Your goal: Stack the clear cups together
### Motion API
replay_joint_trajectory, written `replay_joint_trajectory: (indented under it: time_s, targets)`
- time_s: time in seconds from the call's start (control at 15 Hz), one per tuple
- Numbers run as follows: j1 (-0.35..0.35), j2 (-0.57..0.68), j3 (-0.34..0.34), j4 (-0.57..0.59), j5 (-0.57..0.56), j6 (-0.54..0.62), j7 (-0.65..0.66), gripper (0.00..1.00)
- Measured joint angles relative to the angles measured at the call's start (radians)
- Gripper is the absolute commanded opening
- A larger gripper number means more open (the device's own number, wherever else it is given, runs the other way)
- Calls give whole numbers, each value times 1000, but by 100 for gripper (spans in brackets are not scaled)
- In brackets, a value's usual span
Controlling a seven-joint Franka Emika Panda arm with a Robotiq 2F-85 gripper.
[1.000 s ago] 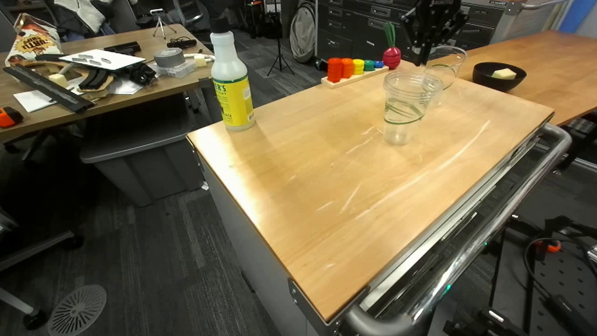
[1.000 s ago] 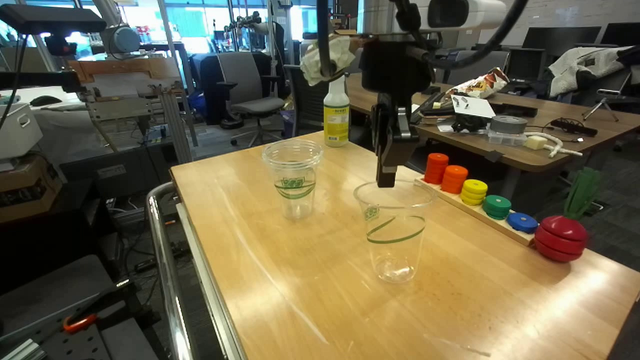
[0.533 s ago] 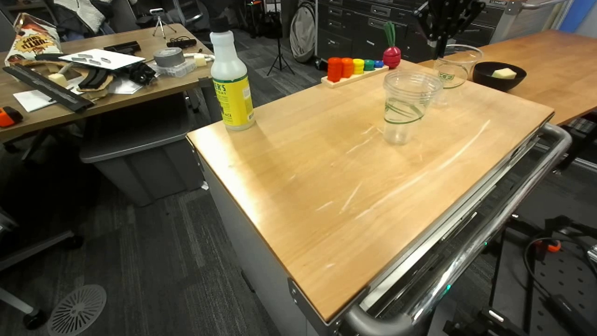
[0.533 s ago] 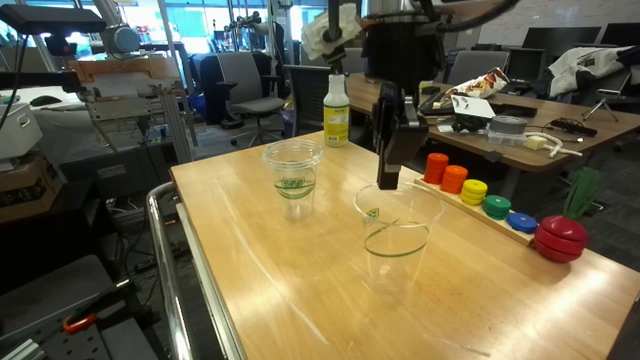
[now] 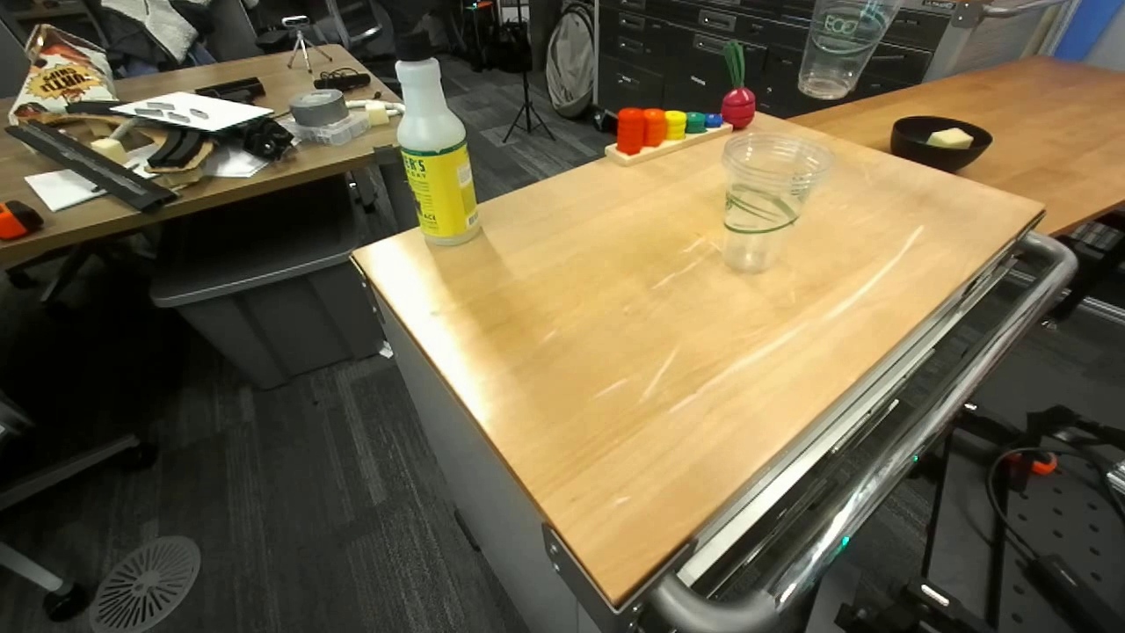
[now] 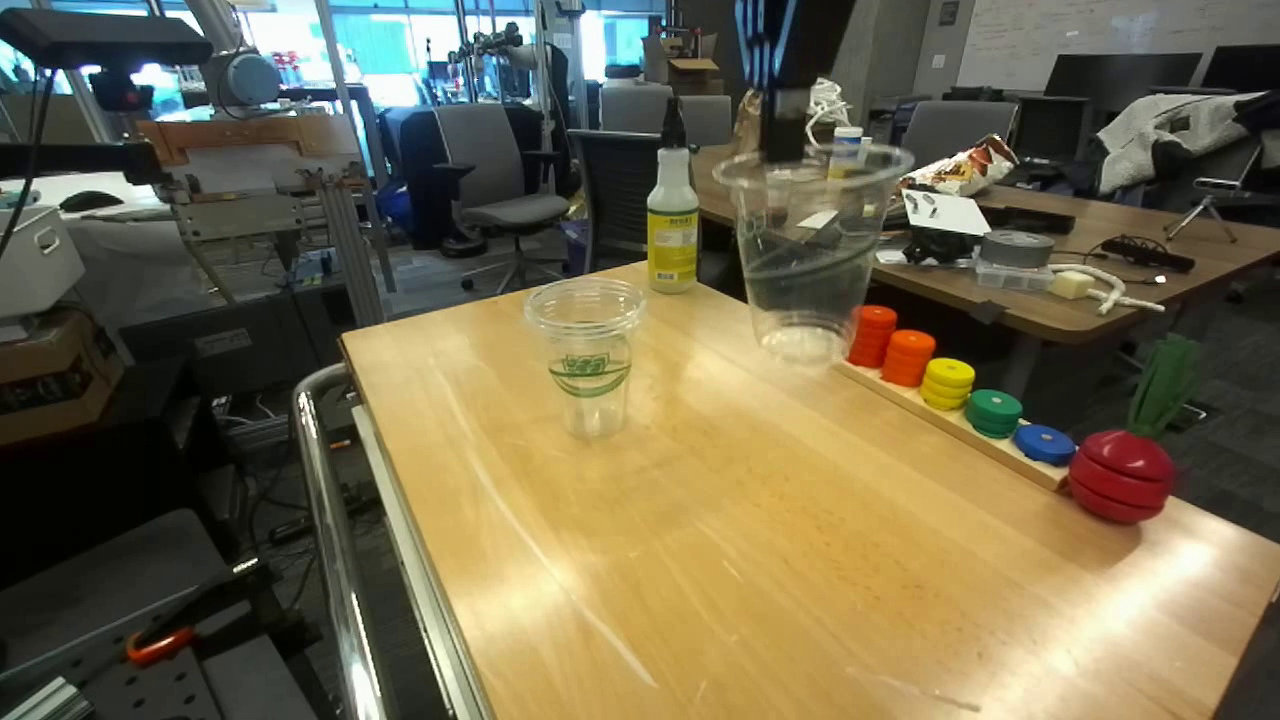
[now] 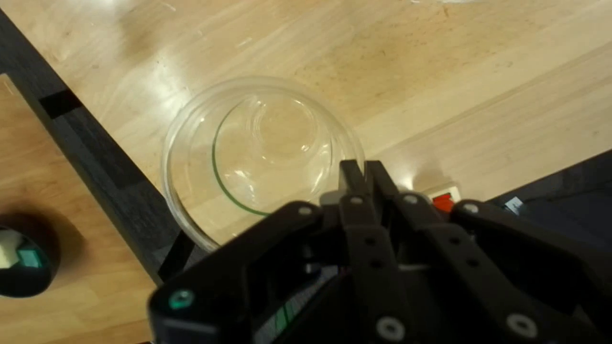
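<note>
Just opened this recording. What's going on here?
A robot gripper is closed on the rim of a clear cup, holding it mouth up in the air, off the wooden tabletop. More clear cups stand there, nested by the look of their several rims; I can't count them for certain. The held cup is apart from them, so it has not joined the stack yet. A yellow-labelled bottle and some coloured toy rings are on the tabletop too.

hand | raised | clear cup | higher above tabletop than before
</note>
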Motion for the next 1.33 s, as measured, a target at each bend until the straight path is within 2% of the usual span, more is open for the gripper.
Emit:
replay_joint_trajectory:
  time_s: [0.27,0.6,1.33]
  targets:
    - [53,-39,61,71,18,-87,-8,2]
    - [119,-35,118,82,79,-159,-49,2]
    - [134,20,122,67,125,-260,-112,2]
